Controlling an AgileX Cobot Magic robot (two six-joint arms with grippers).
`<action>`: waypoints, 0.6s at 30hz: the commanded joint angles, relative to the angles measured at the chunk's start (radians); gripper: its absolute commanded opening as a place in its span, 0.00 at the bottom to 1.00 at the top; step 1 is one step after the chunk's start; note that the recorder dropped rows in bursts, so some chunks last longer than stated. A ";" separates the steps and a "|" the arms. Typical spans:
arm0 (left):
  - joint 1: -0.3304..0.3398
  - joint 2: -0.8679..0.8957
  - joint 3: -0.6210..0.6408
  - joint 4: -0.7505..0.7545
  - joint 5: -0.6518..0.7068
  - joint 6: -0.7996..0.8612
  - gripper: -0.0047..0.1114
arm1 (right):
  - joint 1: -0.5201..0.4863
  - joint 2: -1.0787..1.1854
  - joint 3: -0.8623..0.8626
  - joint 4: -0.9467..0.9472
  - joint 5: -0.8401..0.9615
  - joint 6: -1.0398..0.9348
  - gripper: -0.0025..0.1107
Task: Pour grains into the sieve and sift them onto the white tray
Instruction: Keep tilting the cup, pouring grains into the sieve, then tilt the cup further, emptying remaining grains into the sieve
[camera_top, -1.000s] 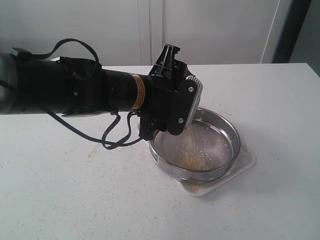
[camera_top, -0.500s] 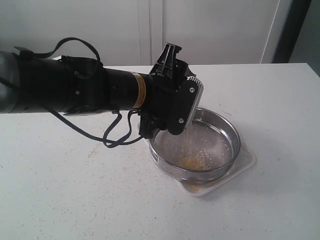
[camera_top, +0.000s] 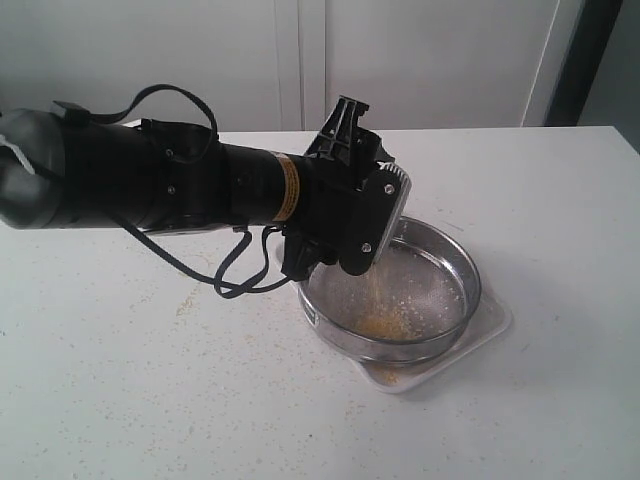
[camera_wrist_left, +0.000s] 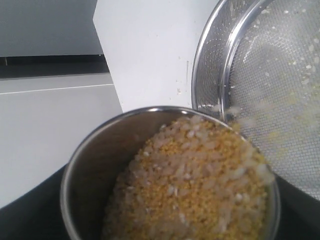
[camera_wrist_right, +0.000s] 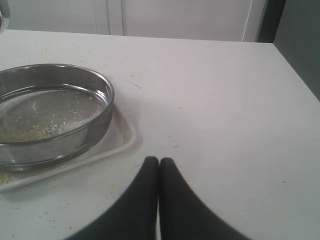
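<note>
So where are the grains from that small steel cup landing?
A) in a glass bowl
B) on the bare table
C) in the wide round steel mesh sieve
C: the yellow and beige grains slide out of the tilted small steel cup into the wide round steel mesh sieve, which sits on a glossy white rectangular tray.

Soft even light, faint shadows, spilling grains (camera_wrist_left: 235, 145) blurred, slight noise
</note>
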 joint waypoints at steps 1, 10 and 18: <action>-0.008 -0.008 -0.010 0.009 -0.015 0.004 0.04 | -0.006 -0.006 0.001 -0.003 -0.003 0.005 0.02; -0.008 -0.008 -0.010 0.009 -0.015 0.041 0.04 | -0.006 -0.006 0.001 -0.003 -0.003 0.005 0.02; -0.008 -0.008 -0.010 0.009 -0.013 0.041 0.04 | -0.006 -0.006 0.001 -0.003 -0.003 0.005 0.02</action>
